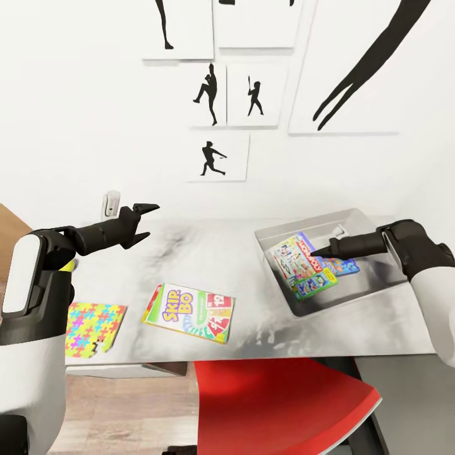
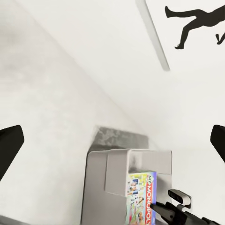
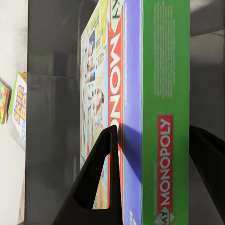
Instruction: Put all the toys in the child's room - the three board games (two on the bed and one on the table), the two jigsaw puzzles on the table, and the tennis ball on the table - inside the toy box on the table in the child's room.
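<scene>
The grey toy box [image 1: 354, 218] [image 2: 98, 187] [image 3: 51, 117] sits on the right of the table. A Monopoly board game [image 1: 302, 265] [image 2: 147, 199] [image 3: 164, 93] leans tilted inside it, over another flat colourful box [image 1: 346, 265]. My right gripper [image 1: 320, 251] [image 3: 152, 159] is shut across the Monopoly box's thickness. The Skip-Bo board game [image 1: 189, 313] [image 3: 21, 103] lies flat on the table's front middle. A jigsaw puzzle [image 1: 91, 327] lies at the front left. My left gripper [image 1: 144, 221] [image 2: 112, 140] hangs open and empty above the table's left. A yellow-green sliver [image 1: 68, 266] peeks out behind my left arm.
The grey table [image 1: 221, 253] backs onto a white wall with black silhouette pictures [image 1: 218, 158]. A red chair [image 1: 284, 404] is pushed in at the table's front edge. A small white camera [image 1: 111, 203] is mounted on my left wrist.
</scene>
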Tool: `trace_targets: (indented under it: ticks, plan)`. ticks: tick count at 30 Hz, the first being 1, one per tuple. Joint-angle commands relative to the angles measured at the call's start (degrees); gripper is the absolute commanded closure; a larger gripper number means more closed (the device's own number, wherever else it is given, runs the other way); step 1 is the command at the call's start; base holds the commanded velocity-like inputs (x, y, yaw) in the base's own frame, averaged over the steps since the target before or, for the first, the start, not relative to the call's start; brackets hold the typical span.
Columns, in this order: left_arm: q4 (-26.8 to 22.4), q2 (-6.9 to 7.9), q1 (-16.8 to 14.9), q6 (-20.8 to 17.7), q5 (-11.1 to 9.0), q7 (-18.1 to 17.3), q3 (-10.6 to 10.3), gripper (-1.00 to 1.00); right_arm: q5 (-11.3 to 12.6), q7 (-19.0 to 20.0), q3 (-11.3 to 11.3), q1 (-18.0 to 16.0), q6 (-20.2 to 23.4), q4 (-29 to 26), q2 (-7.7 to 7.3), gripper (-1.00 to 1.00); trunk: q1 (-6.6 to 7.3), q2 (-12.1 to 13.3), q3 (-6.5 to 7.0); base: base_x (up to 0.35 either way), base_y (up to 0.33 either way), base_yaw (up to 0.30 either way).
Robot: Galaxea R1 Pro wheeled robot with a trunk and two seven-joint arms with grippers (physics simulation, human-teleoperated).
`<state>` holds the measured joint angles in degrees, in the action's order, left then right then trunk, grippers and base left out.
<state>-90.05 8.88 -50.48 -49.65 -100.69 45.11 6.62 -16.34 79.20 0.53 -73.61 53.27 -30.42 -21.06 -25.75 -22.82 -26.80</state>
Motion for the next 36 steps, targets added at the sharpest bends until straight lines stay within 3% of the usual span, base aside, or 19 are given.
trace_targets:
  ticks: [1,11,36]
  plan:
    - [0.0,0.00,-0.1,-0.1,-0.6,0.6,0.1,-1.00,-0.4,0.4,0.0,-0.1,0.4,0.0,-0.02,1.00,-0.03,-0.1,-0.10,0.000,0.000,0.000]
    - [0.0,0.00,-0.1,-0.1,-0.6,0.6,0.1,-1.00,-0.4,0.3,0.0,-0.1,0.5,-0.8,-0.18,1.00,-0.03,-0.1,-0.40,0.000,0.000,0.000]
    - [0.0,-0.05,-0.1,-0.2,-0.5,0.6,0.1,-1.00,-0.3,-2.3,-0.1,-0.1,0.9,-1.0,-0.12,1.00,-0.03,-0.1,-2.62,0.000,0.000,0.000]
